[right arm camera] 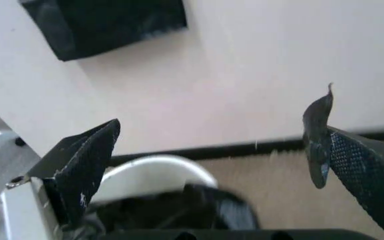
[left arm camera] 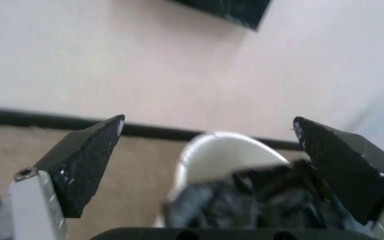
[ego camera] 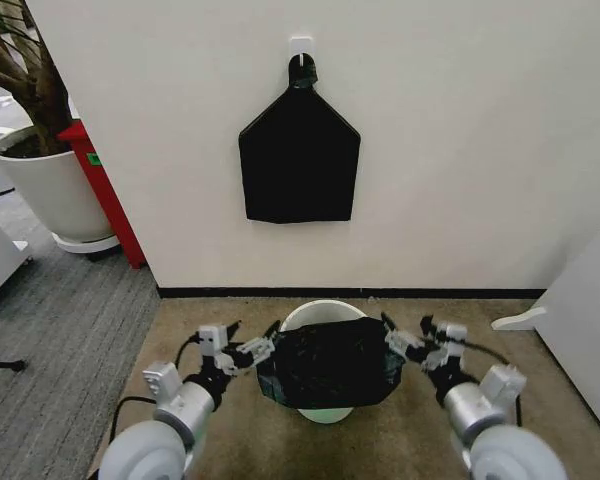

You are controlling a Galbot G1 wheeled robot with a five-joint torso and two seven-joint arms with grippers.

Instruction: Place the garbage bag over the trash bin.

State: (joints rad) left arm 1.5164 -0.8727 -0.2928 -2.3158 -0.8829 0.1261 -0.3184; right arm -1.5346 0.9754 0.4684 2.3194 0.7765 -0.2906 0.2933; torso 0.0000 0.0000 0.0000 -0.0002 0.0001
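The trash bin (ego camera: 323, 316) is a small white bucket standing on the brown carpet near the wall. The garbage bag (ego camera: 328, 362), black and crinkled, lies over its front part, and the far rim stays bare. My left gripper (ego camera: 252, 340) is open at the bag's left edge. My right gripper (ego camera: 408, 335) is open at the bag's right edge. In the left wrist view the fingers (left arm camera: 85, 160) stand wide apart, with the bag (left arm camera: 259, 200) and bin (left arm camera: 225, 152) beyond them. The right wrist view shows spread fingers (right arm camera: 85, 160) over the bag (right arm camera: 185, 210) and bin (right arm camera: 152, 175). A thin black shred clings to one fingertip (right arm camera: 319, 130).
A flat black bundle (ego camera: 299, 150) hangs from a hook on the white wall above the bin. A large white plant pot (ego camera: 45, 185) and a red stand (ego camera: 105, 190) are at the left. White furniture (ego camera: 580, 320) stands at the right.
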